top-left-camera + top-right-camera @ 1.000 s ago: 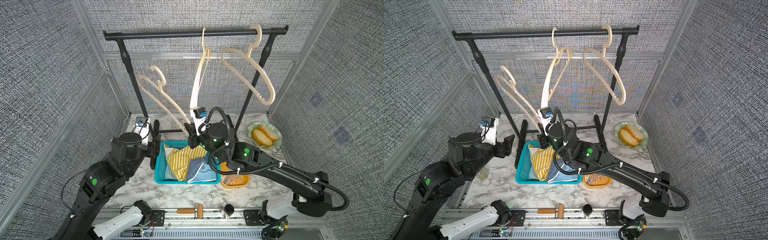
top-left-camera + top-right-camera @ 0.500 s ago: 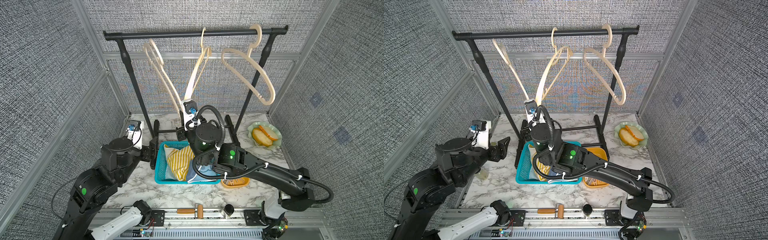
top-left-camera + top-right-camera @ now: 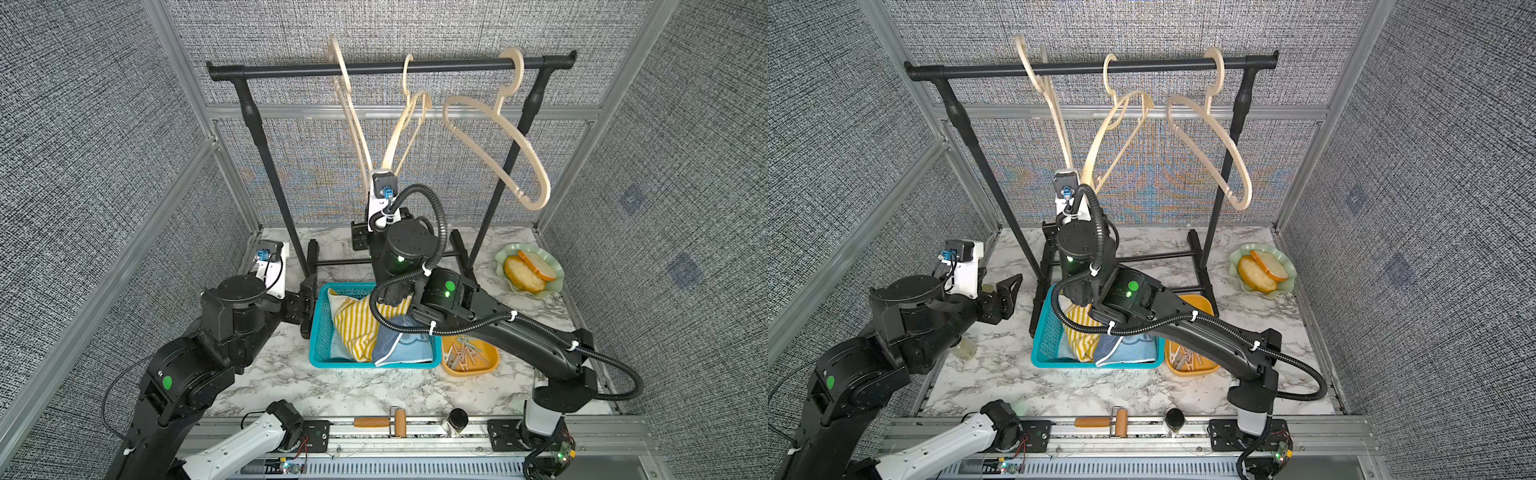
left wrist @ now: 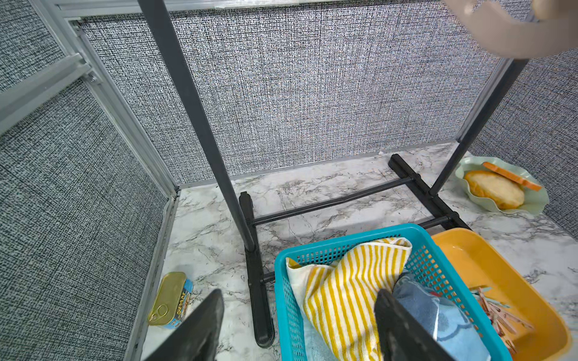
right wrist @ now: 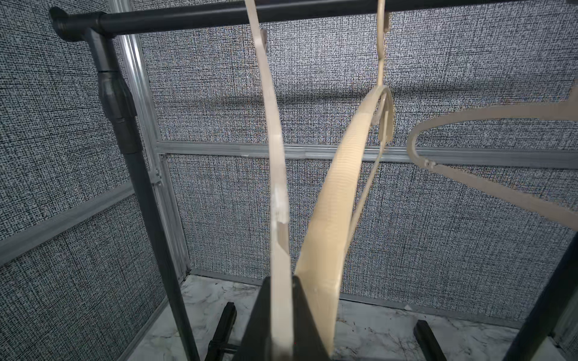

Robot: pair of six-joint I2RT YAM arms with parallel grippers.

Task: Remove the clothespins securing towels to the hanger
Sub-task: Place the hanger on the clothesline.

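Marble-patterned worktop (image 3: 291,386) is being occupied at its left edge by a Spam tin (image 4: 170,300), which is being shown lying flat near the wall. Just beside the basket's left wall, the left end effector (image 3: 1005,296) is being held with its jaws wide apart, and nothing is being gripped or touched by it.

A teal mesh basket (image 3: 322,332) is being filled by the towels. The striped towel (image 3: 353,328), yellow and white, is being shown crumpled on the left. The blue towel (image 3: 405,347), with pale lettering, is being shown bunched against it on the right. A sliver of aqua cloth (image 4: 316,342) is being shown beneath them.

Behind the basket, the right end effector (image 5: 281,290) is being held up beneath the black rail (image 3: 291,70), its jaws being pressed shut on the lower arm of the leftmost hanger (image 5: 276,156), which is beige. Whether that hanger's hook is being carried by the rail cannot be told. A middle hanger (image 3: 398,137) and a right hanger (image 3: 536,203) are being carried by the rail.

Just beside the basket's right wall, the clothespins (image 3: 463,355), a loose heap of pale pink and beige pegs, are being held in an orange tray (image 4: 488,259). Farther right, bread (image 3: 519,274) is being shown on a green plate (image 4: 536,201).
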